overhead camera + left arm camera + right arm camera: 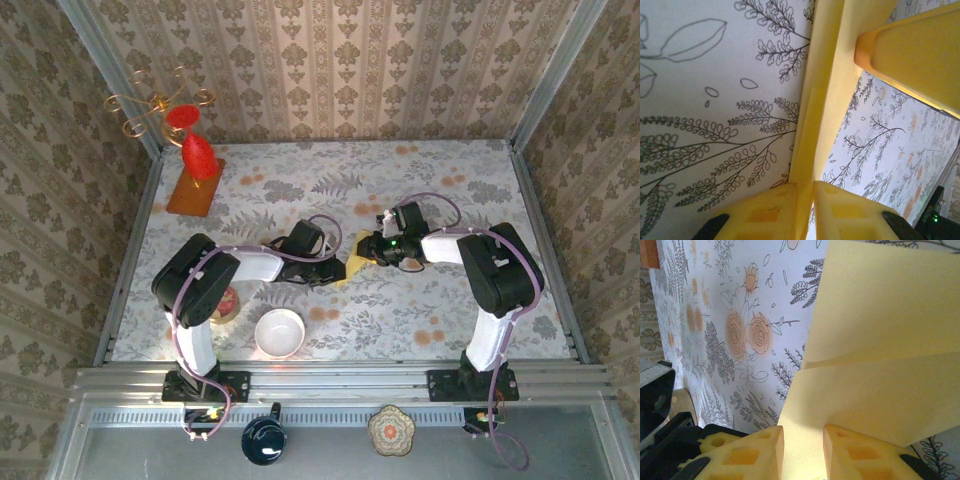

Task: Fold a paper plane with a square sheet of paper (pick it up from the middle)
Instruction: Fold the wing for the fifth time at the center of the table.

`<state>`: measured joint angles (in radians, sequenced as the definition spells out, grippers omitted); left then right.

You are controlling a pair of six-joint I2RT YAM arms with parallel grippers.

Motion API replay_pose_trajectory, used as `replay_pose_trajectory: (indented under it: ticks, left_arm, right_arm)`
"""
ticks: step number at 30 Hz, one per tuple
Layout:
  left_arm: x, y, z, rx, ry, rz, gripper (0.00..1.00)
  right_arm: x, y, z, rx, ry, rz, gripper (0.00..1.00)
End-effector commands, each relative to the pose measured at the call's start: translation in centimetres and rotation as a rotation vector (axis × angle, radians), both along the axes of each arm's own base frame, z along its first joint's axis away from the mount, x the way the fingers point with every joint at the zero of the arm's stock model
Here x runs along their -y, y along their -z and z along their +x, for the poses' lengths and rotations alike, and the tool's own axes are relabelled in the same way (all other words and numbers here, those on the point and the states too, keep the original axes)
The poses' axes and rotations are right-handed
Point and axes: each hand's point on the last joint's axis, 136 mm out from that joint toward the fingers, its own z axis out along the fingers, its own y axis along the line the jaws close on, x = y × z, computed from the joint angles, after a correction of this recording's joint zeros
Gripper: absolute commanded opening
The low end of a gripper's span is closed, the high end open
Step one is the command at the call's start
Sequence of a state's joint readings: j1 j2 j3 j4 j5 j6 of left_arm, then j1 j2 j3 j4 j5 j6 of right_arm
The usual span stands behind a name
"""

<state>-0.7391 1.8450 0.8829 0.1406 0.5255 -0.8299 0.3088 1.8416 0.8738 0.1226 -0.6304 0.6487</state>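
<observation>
Worktop (450,300) near edge: round white bowl (279,332). Centre: partly folded pale yellow paper sheet (352,268), edge pinched between left gripper (805,200) fingers; right gripper (803,445) fingers slightly apart astride sheet, grip unclear. Far-left corner: orange-brown flat board (195,187).

**One high camera, two riding the wrists**

The top external camera sits above and behind the arm bases at the near edge. It looks down and toward the far wall, from far enough to take in the whole worktop (430,320). The left wrist camera sits just behind the left gripper (805,200) and looks along its fingers, very close, at the yellow paper (822,95) edge-on. The right wrist camera looks past the right gripper (803,450), equally close, onto the paper's broad face. All three views share the paper at the worktop's middle.
</observation>
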Motion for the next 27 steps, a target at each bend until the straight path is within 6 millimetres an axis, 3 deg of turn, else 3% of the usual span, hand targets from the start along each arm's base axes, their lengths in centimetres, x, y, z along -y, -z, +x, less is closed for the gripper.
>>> replay_pose_trajectory:
  ticks: [1,7,19,27]
  left_arm:
    - [-1.1,0.5,-1.3,-0.025,0.005,0.043,0.18]
    - [-0.9,-0.2,-1.0,0.001,0.014,0.037,0.19]
    - [-1.2,-1.4,-0.8,0.047,0.038,0.063,0.23]
    - [-1.7,-1.3,-1.2,0.071,0.079,0.105,0.22]
  right_arm:
    - [-0.2,0.3,-0.4,-0.016,-0.029,-0.007,0.29]
    - [-0.3,0.0,-0.5,-0.009,-0.032,-0.002,0.29]
    - [-0.5,-2.4,-0.6,0.051,-0.043,0.034,0.3]
    - [-0.5,-2.3,-0.7,0.046,-0.043,0.03,0.31]
